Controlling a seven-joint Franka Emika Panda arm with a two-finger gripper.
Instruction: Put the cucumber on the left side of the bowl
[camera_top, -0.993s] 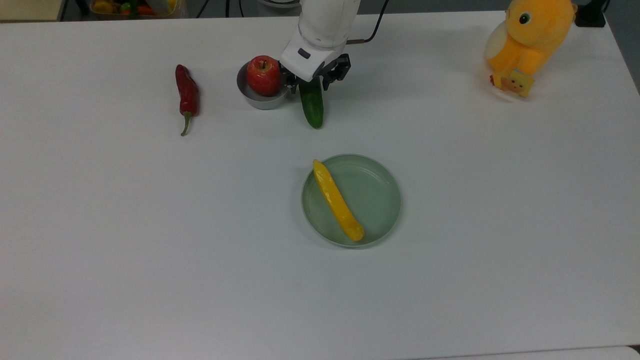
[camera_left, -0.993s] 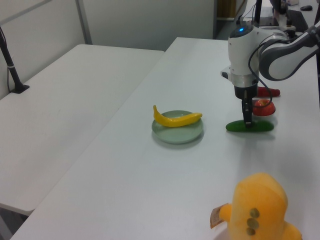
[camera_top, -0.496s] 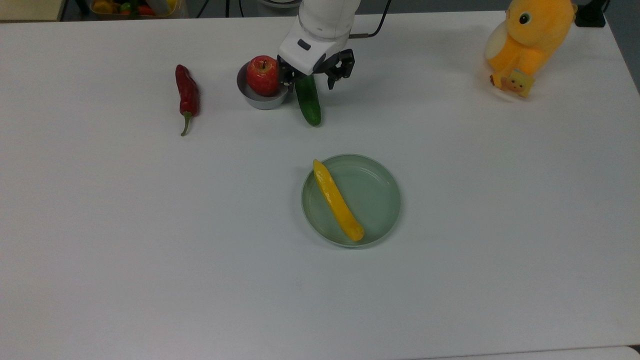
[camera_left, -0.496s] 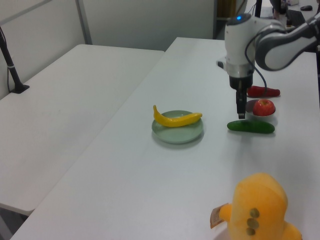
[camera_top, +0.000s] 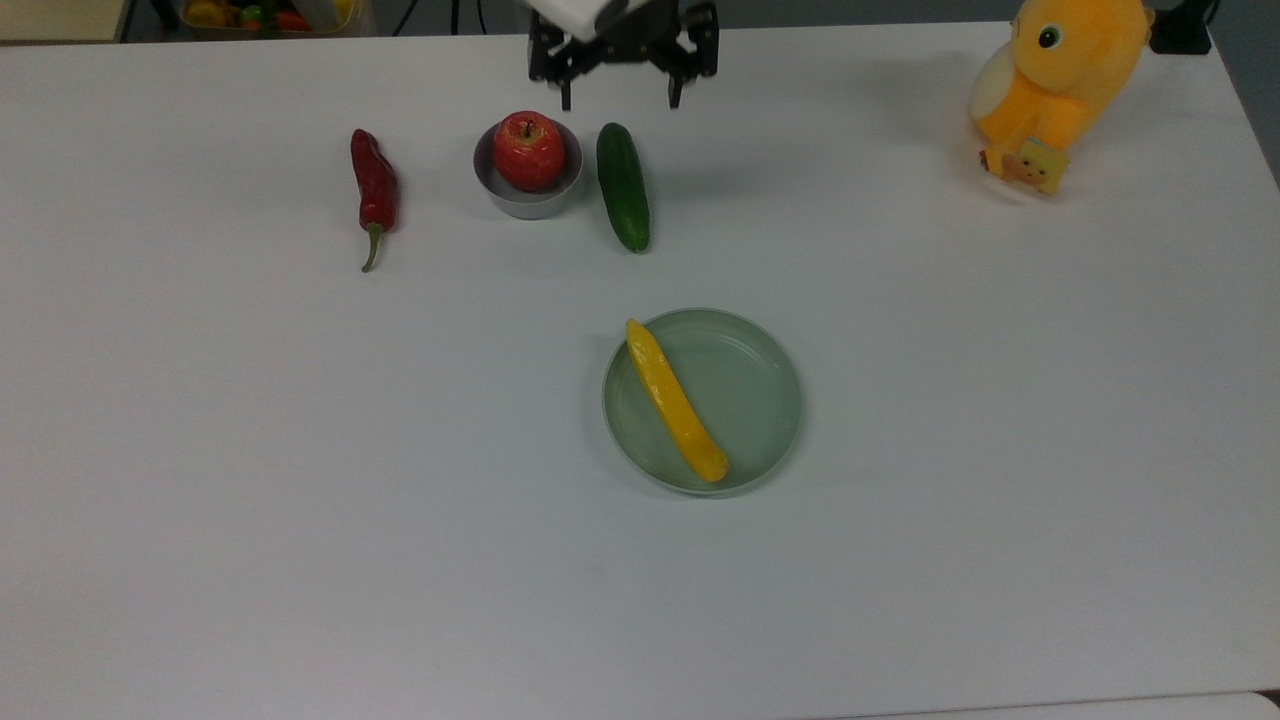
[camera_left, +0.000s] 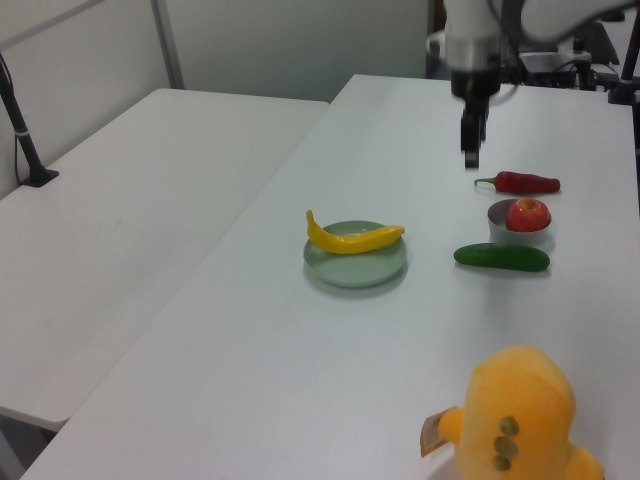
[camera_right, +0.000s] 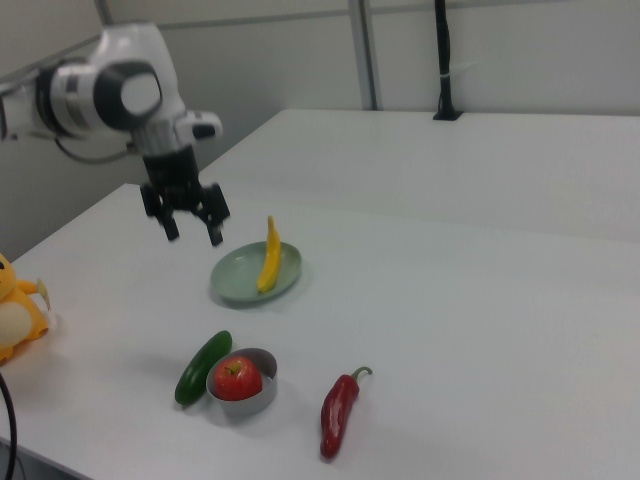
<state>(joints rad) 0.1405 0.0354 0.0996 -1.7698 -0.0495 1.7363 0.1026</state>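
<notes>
The cucumber lay flat on the white surface, just beside the grey bowl on the top view's right, the bowl holding a red apple. The gripper hung above them, its fingers spread apart and empty. A red chilli lay on the bowl's other side.

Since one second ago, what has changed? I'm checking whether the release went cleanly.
The gripper let go of the dark green cucumber, opened and rose away. The cucumber lies beside the small grey bowl. The bowl, red chilli and pale green dish stayed put.
</notes>
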